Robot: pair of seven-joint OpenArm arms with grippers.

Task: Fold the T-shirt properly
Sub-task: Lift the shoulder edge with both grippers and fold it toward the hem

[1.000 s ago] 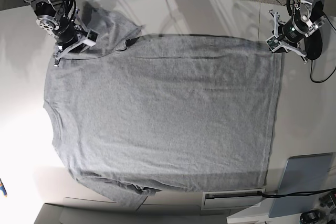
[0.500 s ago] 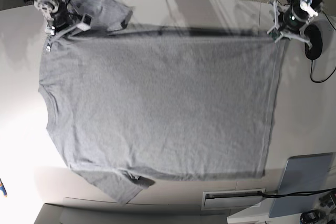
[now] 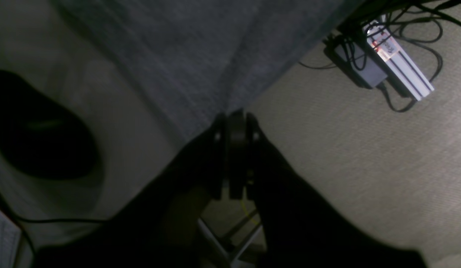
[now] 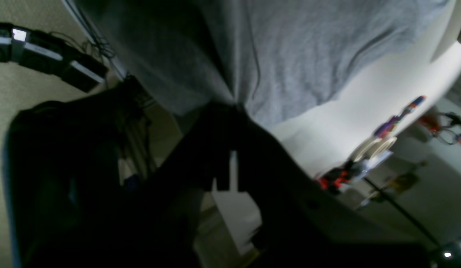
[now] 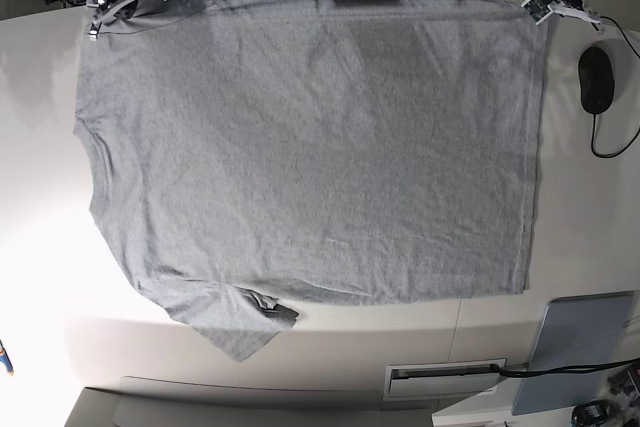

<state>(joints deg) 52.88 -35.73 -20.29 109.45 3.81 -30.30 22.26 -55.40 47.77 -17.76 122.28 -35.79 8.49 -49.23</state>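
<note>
The heather-grey T-shirt point(image 5: 310, 147) lies spread flat on the table, plain side up. Its collar point(image 5: 86, 142) is at the left, its hem at the right, and one sleeve point(image 5: 235, 332) is folded at the bottom left. My left gripper point(image 5: 535, 13) is shut on the far right hem corner, and the left wrist view shows it point(image 3: 234, 116) pinching the grey cloth point(image 3: 200, 56). My right gripper point(image 5: 96, 27) is shut on the far left shoulder corner, and the right wrist view shows it point(image 4: 234, 106) pinching the cloth point(image 4: 290, 48). The lettering is hidden.
A black mouse point(image 5: 595, 80) lies at the right edge with its cable. A grey pad point(image 5: 585, 347) and a white slotted box point(image 5: 445, 379) sit at the front right. Cables and a power strip point(image 3: 397, 70) lie on the floor beyond the table's far edge.
Both grippers have moved toward the table's far edge, pulling the shirt with them. The shirt has slid that way and stretched flatter. The far sleeve has gone partly out of sight.
</note>
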